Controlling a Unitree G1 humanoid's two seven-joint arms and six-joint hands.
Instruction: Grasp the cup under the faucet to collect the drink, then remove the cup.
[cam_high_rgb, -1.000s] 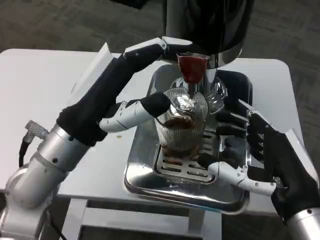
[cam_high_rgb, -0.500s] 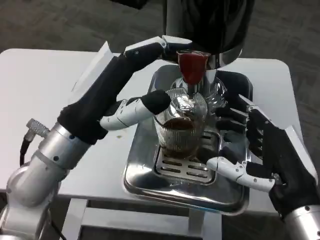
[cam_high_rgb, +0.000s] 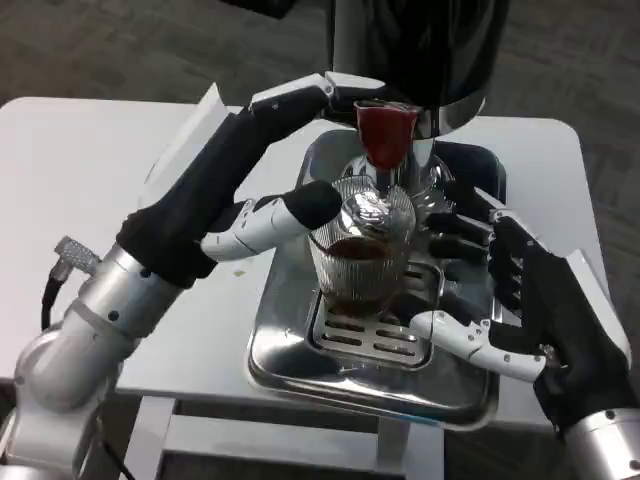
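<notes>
The right hand (cam_high_rgb: 520, 300) has hardly moved since a second ago, its lower white finger still near the foot of the cup (cam_high_rgb: 362, 255); its black-tipped fingers (cam_high_rgb: 455, 246) stay spread beside the glass and I can't tell whether they touch it. One cup only: clear ribbed glass, holding about as much dark drink as before, standing on the slotted grate of the shiny steel drip tray (cam_high_rgb: 290, 345) directly beneath the red faucet handle (cam_high_rgb: 384, 135). The left hand (cam_high_rgb: 265, 160) hasn't budged: upper fingers reach the faucet handle, while a lower one lies against the cup's left rim. One black dispenser (cam_high_rgb: 420, 50) towers behind, all on the white surface (cam_high_rgb: 80, 170).
</notes>
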